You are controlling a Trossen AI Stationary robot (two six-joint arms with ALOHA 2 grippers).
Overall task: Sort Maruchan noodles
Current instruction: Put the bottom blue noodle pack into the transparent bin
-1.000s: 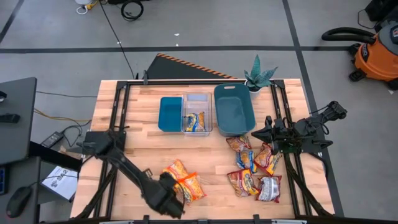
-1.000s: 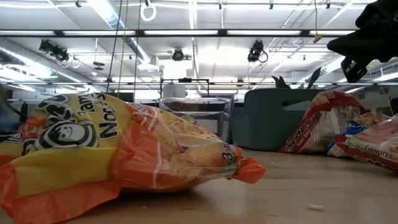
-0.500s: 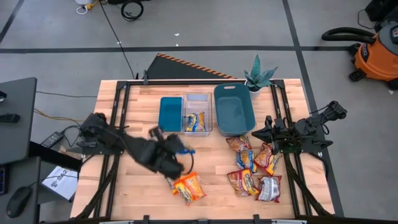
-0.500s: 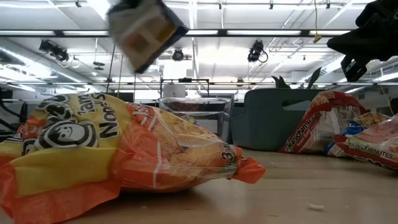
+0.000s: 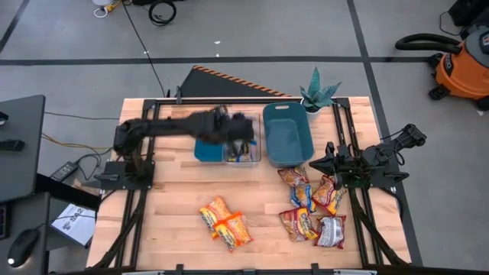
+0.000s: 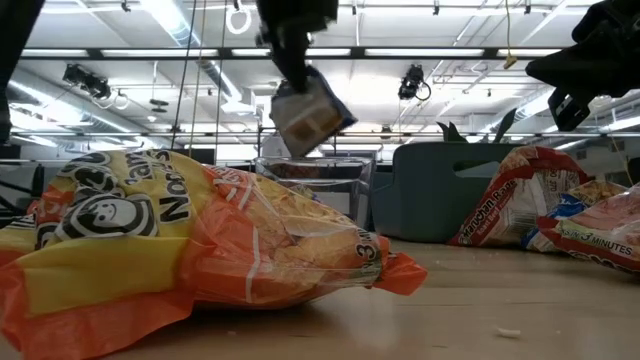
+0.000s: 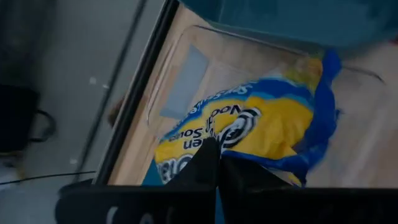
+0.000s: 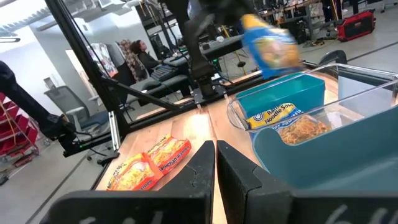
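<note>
My left gripper (image 5: 235,130) hangs over the clear bin (image 5: 229,159) at the table's far side, shut on a yellow-and-blue Maruchan packet (image 6: 310,115). One more yellow-and-blue packet (image 5: 241,149) lies inside that bin. Two orange-yellow packets (image 5: 225,221) lie flat near the table's near edge. Several red-brown, yellow-and-blue and silvery packets (image 5: 309,205) lie overlapping near the right side. My right gripper (image 5: 325,163) waits shut above that cluster, touching nothing. My left gripper pinches the yellow-and-blue packet between its two fingers by one end (image 7: 208,144), coming from above. The packet hangs tilted below the fingers (image 6: 292,55), lifted clear, over the clear bin.
A small teal bin (image 5: 208,140) stands left of the clear bin and a larger teal bin (image 5: 286,134) right of it. A potted plant (image 5: 317,95) sits at the far right corner. Bare wood lies between the bins and the packets.
My left gripper has risen from beside the orange-yellow packets at the near edge, carrying the yellow-and-blue packet, and swung fast toward the far edge until it hangs over the clear bin. The packet is lifted clear of the table.
</note>
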